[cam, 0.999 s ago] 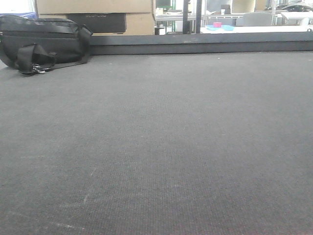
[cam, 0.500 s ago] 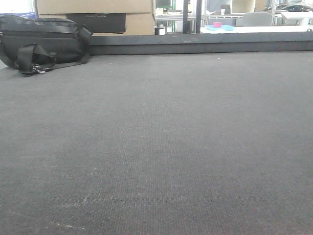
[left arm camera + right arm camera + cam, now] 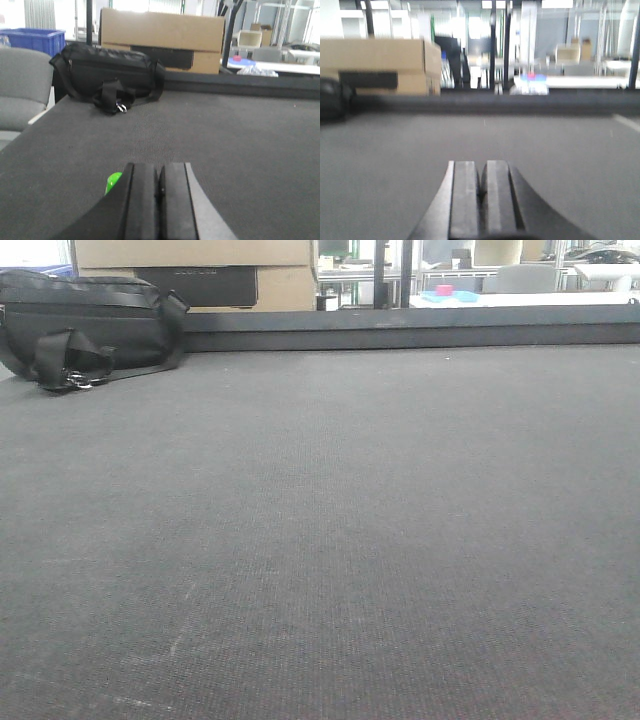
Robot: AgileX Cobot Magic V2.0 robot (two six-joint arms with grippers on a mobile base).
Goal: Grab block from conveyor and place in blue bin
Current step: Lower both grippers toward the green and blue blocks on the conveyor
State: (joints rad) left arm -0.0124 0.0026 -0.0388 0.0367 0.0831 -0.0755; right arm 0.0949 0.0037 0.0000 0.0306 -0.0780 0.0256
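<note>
The left gripper point(image 3: 159, 175) and right gripper point(image 3: 483, 175) are hovering over the conveyor point(image 3: 350, 540), both pressed together. One black bag point(image 3: 85, 325) is sitting at its far-left corner, one blue bin point(image 3: 32, 40) beyond, one green bit point(image 3: 113, 181) beside the left gripper.

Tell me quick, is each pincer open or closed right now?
Left pincer: closed, holding nothing.
Right pincer: closed, holding nothing.

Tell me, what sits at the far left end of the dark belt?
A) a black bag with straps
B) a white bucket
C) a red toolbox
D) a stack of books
A: a black bag with straps rests at the far left of the conveyor, before a cardboard box.
</note>
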